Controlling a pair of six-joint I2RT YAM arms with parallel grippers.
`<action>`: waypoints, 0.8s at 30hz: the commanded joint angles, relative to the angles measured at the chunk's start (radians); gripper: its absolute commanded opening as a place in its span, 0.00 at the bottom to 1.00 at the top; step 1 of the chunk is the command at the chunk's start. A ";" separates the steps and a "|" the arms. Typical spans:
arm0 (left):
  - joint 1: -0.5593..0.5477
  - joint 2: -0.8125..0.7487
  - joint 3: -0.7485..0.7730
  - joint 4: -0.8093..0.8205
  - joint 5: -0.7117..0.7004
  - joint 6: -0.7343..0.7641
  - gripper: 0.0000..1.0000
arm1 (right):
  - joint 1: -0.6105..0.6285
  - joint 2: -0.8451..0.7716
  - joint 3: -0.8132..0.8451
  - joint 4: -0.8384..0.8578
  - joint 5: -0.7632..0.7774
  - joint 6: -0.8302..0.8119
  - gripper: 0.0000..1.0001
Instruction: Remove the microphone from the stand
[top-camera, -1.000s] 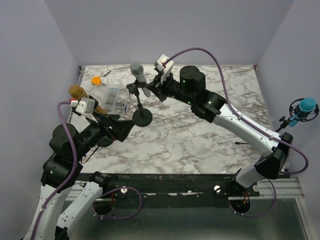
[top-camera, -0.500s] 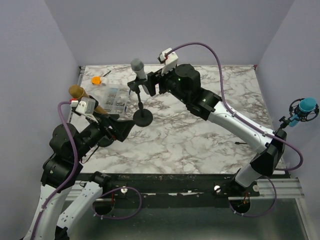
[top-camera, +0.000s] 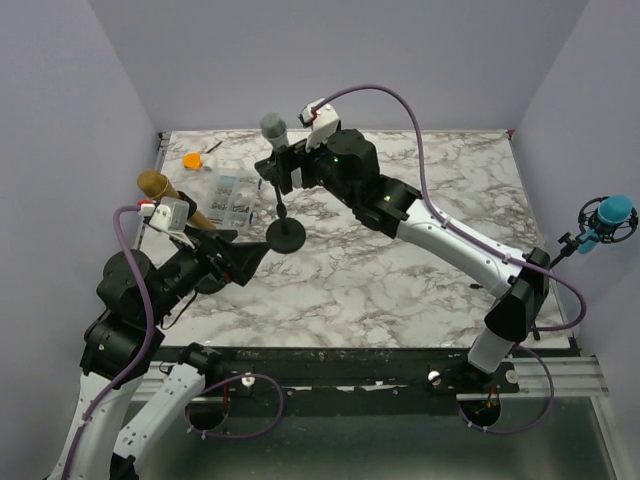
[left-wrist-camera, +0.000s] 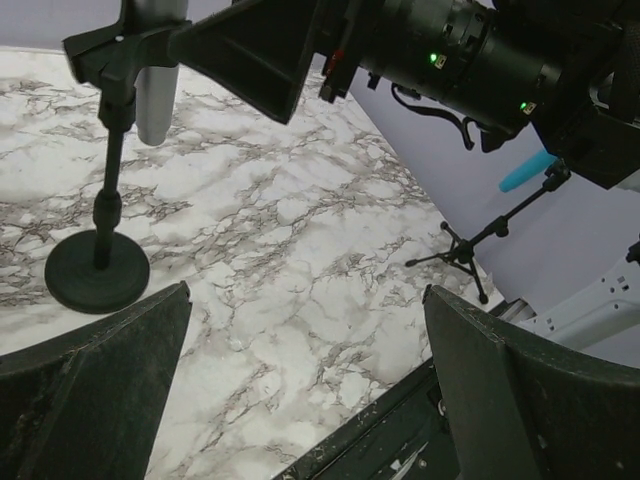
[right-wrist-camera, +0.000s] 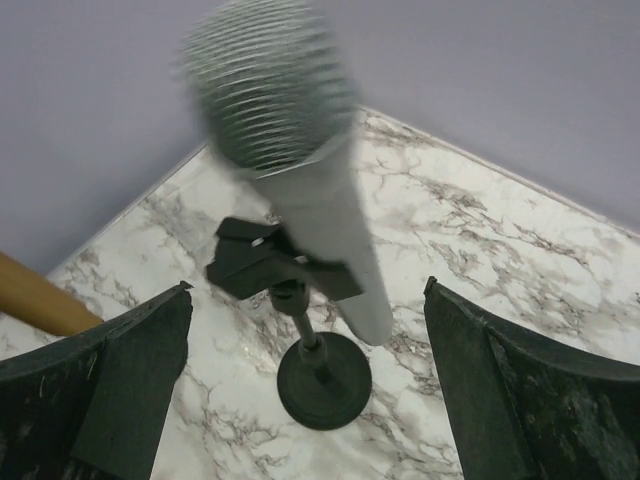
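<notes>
Microphone (right-wrist-camera: 300, 200) sits in clip (right-wrist-camera: 250, 265) atop stand (top-camera: 285, 236), back-left of table (top-camera: 420, 280). Head up, tail hanging below clip; long axis steep, slightly leaned.
Right gripper (top-camera: 286, 172) spread wide, holding nothing, at mic height, mic dead ahead.
Fingers possibly flanking mic body already; wrist view blurred, hard to tell.
Left gripper (left-wrist-camera: 305, 300) wide too, empty, high, well apart from stand.
Right arm nearer; squeeze across mic body looks due.
</notes>
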 joint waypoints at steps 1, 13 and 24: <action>-0.004 -0.014 -0.009 -0.021 -0.024 0.018 0.99 | 0.000 0.076 0.123 -0.052 0.175 0.049 0.97; -0.004 -0.026 -0.010 -0.048 -0.050 0.021 0.99 | 0.001 0.166 0.273 -0.075 0.178 0.062 0.90; -0.004 -0.050 -0.007 -0.080 -0.073 0.024 0.99 | 0.050 0.294 0.421 -0.097 0.308 0.000 0.75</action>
